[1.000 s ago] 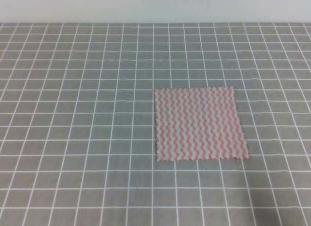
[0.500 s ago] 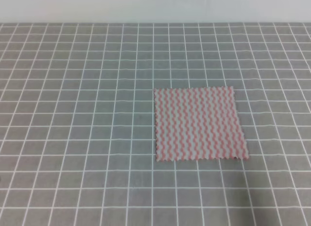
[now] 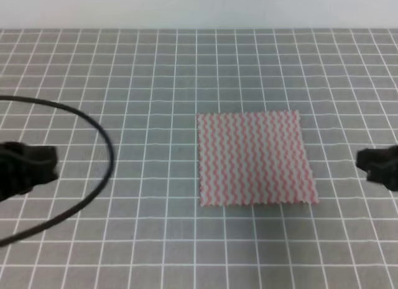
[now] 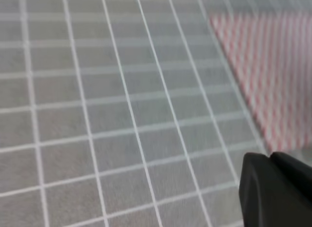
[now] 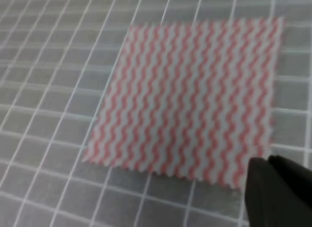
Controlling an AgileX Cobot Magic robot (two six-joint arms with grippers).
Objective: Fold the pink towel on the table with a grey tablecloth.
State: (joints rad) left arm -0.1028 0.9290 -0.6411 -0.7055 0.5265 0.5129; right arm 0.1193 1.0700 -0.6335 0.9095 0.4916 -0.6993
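The pink towel point(image 3: 255, 158) lies flat and unfolded on the grey tablecloth point(image 3: 137, 84), a little right of centre. It also shows in the left wrist view point(image 4: 270, 66) at the upper right and in the right wrist view point(image 5: 192, 95). My left gripper point(image 3: 50, 165) is at the left edge, well left of the towel. My right gripper point(image 3: 365, 163) is at the right edge, a short way right of the towel. Neither touches the towel. Only dark finger parts point(image 4: 273, 193) point(image 5: 278, 193) show in the wrist views, so I cannot tell how the jaws stand.
A black cable point(image 3: 106, 146) arcs over the cloth from the left arm. The white wall point(image 3: 199, 9) runs along the table's far edge. The grid cloth fills the rest of the view.
Both grippers have come into the exterior view, the left from the left edge and the right from the right edge, with the cable. The towel has not moved.
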